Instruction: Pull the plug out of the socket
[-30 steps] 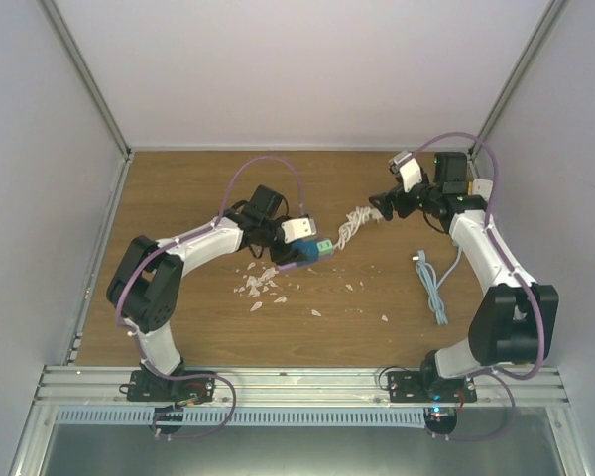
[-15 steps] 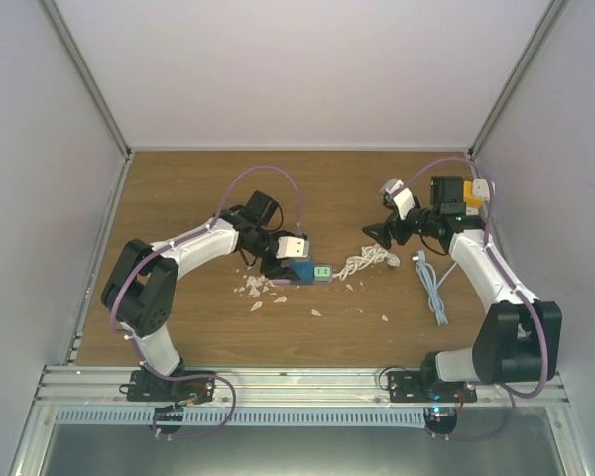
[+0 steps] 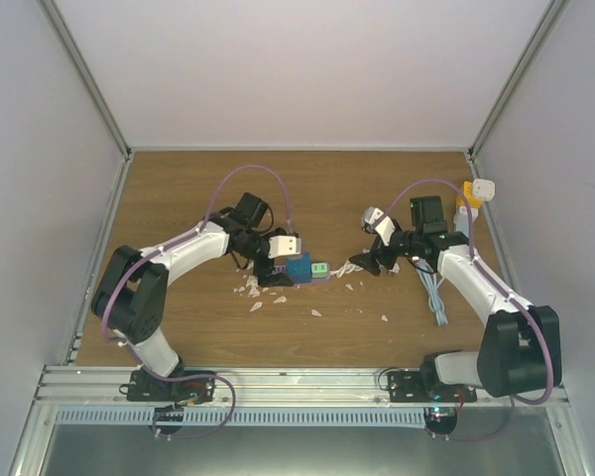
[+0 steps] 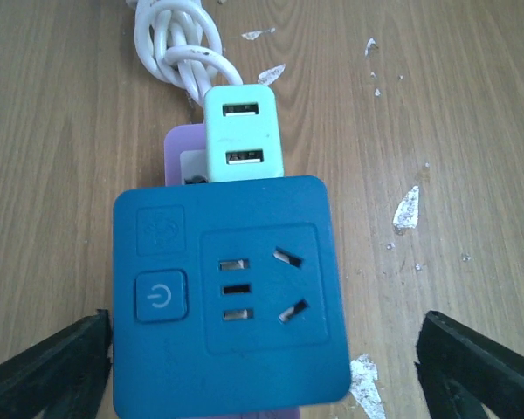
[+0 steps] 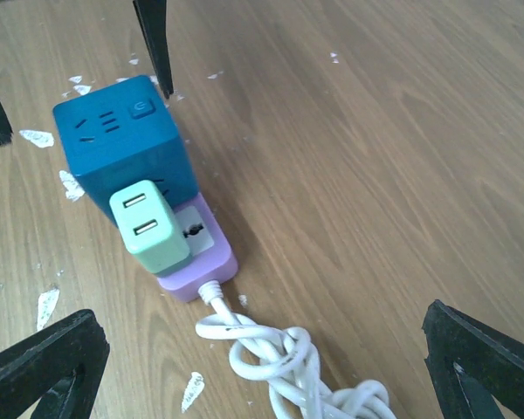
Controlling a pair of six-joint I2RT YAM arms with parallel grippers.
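Top view and both wrist views. The blue cube socket [image 3: 298,268] stands on a lavender base [image 5: 211,251] near the middle of the wooden table [image 3: 178,198], slightly toward the left edge. The mint-green plug [image 4: 242,135], with two USB ports on its outer face, is seated in the lavender base, on the side of the cube that faces the right arm, so plug and socket are not yet separated. A knotted white cord [image 5: 275,358] leaves the lavender base and lies on the table toward the right gripper.

The left gripper [image 3: 280,272] is released: its fingers [image 4: 61,367] stand on either side of the cube. One is just beside the cube's edge and the other is clearly apart from it, so neither grips. The cube's upper face shows a power button [image 4: 160,296] and a set of pin slots.

The right gripper [image 3: 375,262] is spread wide and holds nothing. It points at the plug side of the cube, with the cord lying between its fingers [image 5: 44,367].

White flakes [image 3: 263,290] are scattered on the wood around the socket. A grey-blue cable [image 3: 436,293] lies near the right edge, and a white-and-yellow adapter [image 3: 479,190] sits in the far right corner.
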